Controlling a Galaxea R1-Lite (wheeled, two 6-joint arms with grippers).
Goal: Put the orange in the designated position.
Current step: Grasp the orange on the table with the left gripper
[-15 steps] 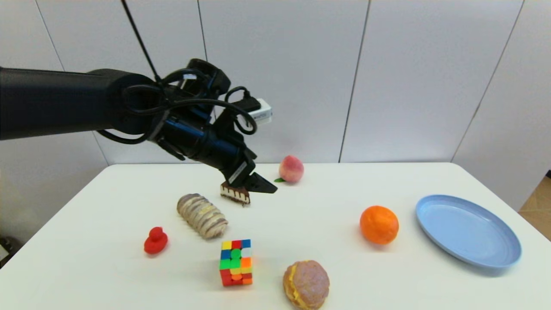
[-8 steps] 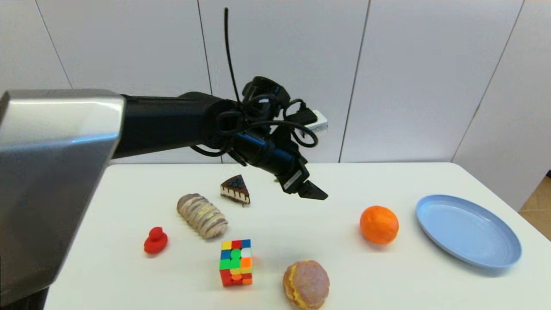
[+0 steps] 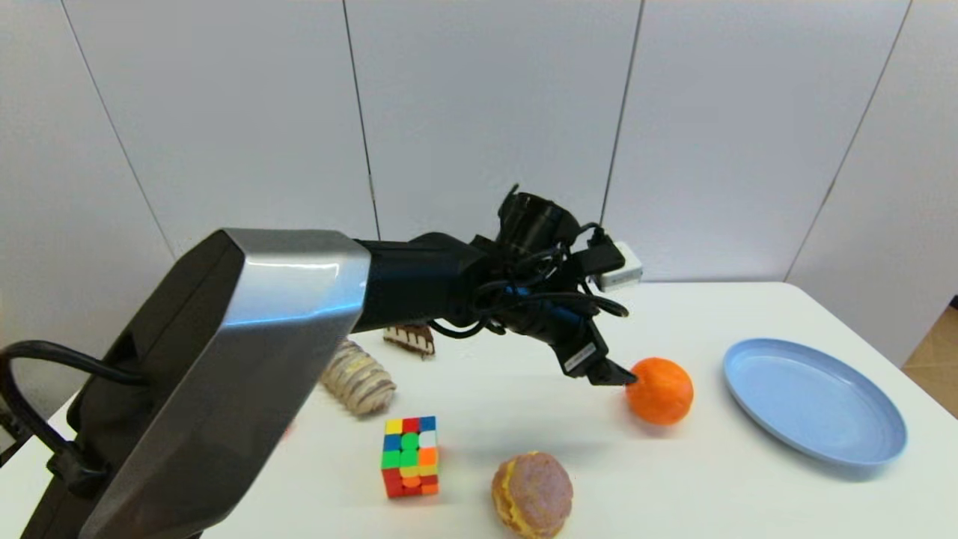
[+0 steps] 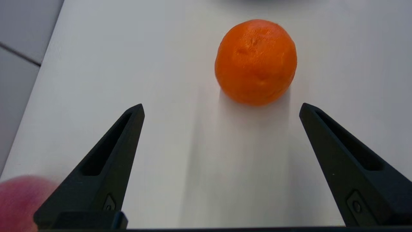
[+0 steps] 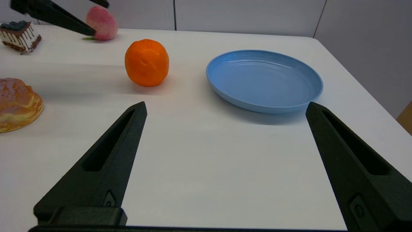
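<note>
The orange [image 3: 660, 391] sits on the white table [image 3: 718, 314], just left of the blue plate. My left gripper [image 3: 608, 370] hangs low at the orange's left side, its tip almost at the fruit. In the left wrist view that gripper [image 4: 222, 106] is open, with the orange [image 4: 256, 61] just beyond the fingertips and not between them. My right gripper [image 5: 226, 103] is out of the head view and is open and empty over the table's near right part, with the orange [image 5: 146, 62] farther off. Nothing marks the designated position on the tabletop.
A light-blue plate [image 3: 814, 400] lies right of the orange. A peach [image 5: 102, 22] and a cake slice [image 3: 410, 338] sit toward the back. A colour cube [image 3: 409, 457], a cream bun [image 3: 532, 494] and a striped bread roll [image 3: 359, 378] lie in the front and left.
My left arm has swung right and down, from above the cake slice to the orange's left side. The orange and the other things have stayed put.
</note>
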